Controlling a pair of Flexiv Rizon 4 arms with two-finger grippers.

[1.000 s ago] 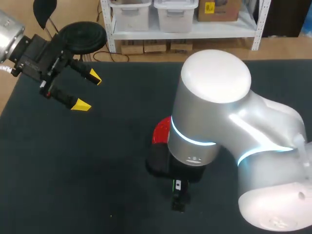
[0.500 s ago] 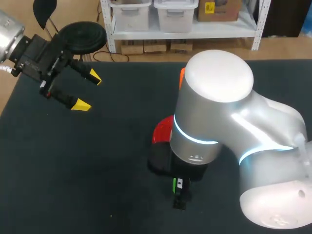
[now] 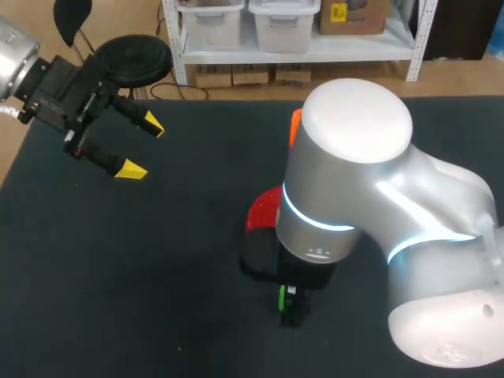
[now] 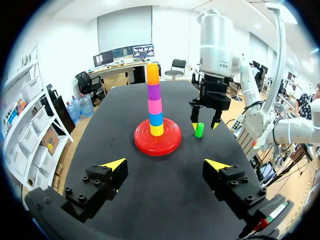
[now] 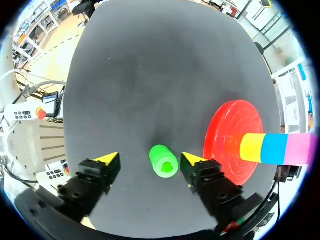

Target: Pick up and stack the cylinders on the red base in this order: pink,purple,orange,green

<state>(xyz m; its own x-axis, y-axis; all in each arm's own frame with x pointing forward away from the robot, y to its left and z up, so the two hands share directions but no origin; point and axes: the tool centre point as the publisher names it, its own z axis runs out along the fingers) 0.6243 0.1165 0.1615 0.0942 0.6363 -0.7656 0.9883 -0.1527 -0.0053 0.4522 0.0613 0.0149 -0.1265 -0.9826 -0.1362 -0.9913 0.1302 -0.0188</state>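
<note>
Step in hand: your right gripper (image 5: 150,159) hangs over the green cylinder (image 5: 163,161) with its yellow-tipped fingers spread, one on either side and neither touching. By the look of it, the grasp comes next.
Green cylinder: it stands on end on the desk (image 3: 157,260), just beside the red base (image 5: 225,130) but clear of its rim.
Doing it well: the cylinder sits nearer the finger on the red base's side, so centre the gripper first. Otherwise the close will likely shove the cylinder over instead of pinching it. Then lift it well above the tower before crossing to the red base.
On the red base: one post-like tower of five, from the bottom yellow (image 4: 157,130), blue (image 4: 156,119), pink (image 4: 155,106), purple (image 4: 154,92) and orange (image 4: 153,73). The orange top waits for the green.
Risk: the tower is tall and slim, and a brushing finger could topple it.
Left gripper (image 3: 143,147): fingers spread and holding nothing, well apart from the red base.
</note>
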